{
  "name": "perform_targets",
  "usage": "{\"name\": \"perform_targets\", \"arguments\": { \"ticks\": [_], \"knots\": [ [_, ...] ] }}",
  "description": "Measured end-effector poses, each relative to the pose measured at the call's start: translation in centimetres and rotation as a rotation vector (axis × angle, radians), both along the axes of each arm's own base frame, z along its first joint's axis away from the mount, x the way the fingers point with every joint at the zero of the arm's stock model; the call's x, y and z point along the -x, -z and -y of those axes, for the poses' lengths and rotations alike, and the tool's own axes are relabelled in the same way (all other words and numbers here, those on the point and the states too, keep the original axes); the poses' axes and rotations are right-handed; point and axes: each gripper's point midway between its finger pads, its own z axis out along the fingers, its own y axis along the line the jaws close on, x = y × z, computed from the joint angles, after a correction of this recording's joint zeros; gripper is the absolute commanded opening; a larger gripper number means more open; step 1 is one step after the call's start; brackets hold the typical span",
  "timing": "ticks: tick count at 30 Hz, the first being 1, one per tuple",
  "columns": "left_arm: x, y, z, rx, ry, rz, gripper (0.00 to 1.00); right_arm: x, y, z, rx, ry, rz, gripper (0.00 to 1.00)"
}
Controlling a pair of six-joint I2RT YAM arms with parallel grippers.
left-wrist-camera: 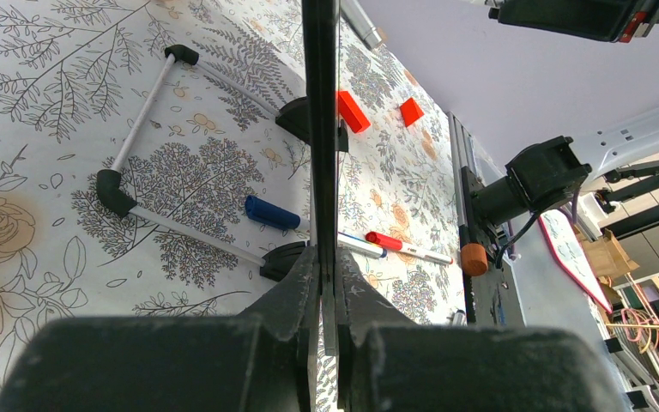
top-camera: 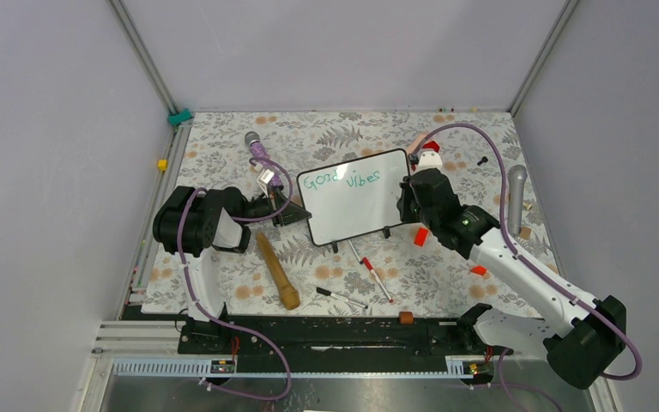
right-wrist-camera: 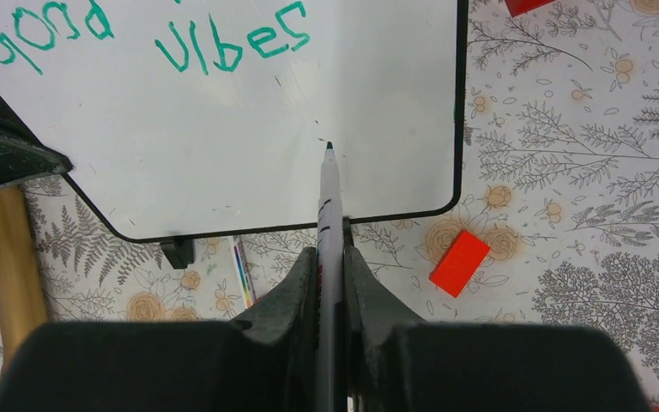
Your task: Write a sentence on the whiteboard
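Observation:
The whiteboard (top-camera: 356, 206) lies tilted mid-mat, with green writing (top-camera: 341, 179) reading "Good vibes" on one line. My left gripper (top-camera: 294, 210) is shut on the board's left edge; in the left wrist view the board shows edge-on as a black strip (left-wrist-camera: 319, 129) between the fingers of that gripper (left-wrist-camera: 322, 257). My right gripper (top-camera: 408, 202) is shut on a white marker (right-wrist-camera: 329, 206). The marker's dark tip sits over the bare board (right-wrist-camera: 223, 129) below the writing (right-wrist-camera: 223, 39), near the lower right corner; I cannot tell whether it touches. The right gripper (right-wrist-camera: 330, 253) is at the board's right edge.
A wooden handle (top-camera: 276, 271) lies below the board's left side. Loose markers (top-camera: 341, 297) (top-camera: 376, 273) lie in front. Red blocks (top-camera: 420, 236) (top-camera: 478, 269) sit near the right arm, and one shows in the right wrist view (right-wrist-camera: 459, 262). A grey microphone (top-camera: 515, 197) lies far right.

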Motion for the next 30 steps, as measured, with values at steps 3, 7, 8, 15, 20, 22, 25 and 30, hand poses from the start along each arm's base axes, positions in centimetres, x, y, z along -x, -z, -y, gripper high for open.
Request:
{"name": "perform_targets", "arguments": {
  "ticks": [3,7,8,15,20,22,25,30],
  "knots": [
    [0.0,0.0,0.0,0.0,0.0,0.0,0.01,-0.4,-0.5,-0.6,-0.007,-0.006,-0.012,0.0],
    [0.0,0.0,0.0,0.0,0.0,0.0,0.01,-1.1,-1.0,-1.8,-0.02,-0.022,-0.041,0.0],
    [0.0,0.0,0.0,0.0,0.001,0.0,0.01,-1.2,-1.0,-2.1,-0.024,-0.028,-0.048,0.0],
    [0.0,0.0,0.0,0.0,0.001,0.0,0.01,-0.9,-0.3,-5.8,-0.004,-0.111,-0.092,0.0],
    [0.0,0.0,0.0,0.0,0.001,0.0,0.01,0.3,0.3,-9.4,0.038,-0.201,-0.098,0.0],
    [0.0,0.0,0.0,0.0,0.001,0.0,0.01,0.9,0.6,-10.6,0.056,-0.228,-0.096,0.0],
    [0.0,0.0,0.0,0.0,0.002,0.0,0.01,1.4,0.8,-12.1,0.075,-0.258,-0.093,0.0],
    [0.0,0.0,0.0,0.0,0.002,0.0,0.01,1.8,0.9,-14.2,0.101,-0.288,-0.08,0.0]
  ]
}}
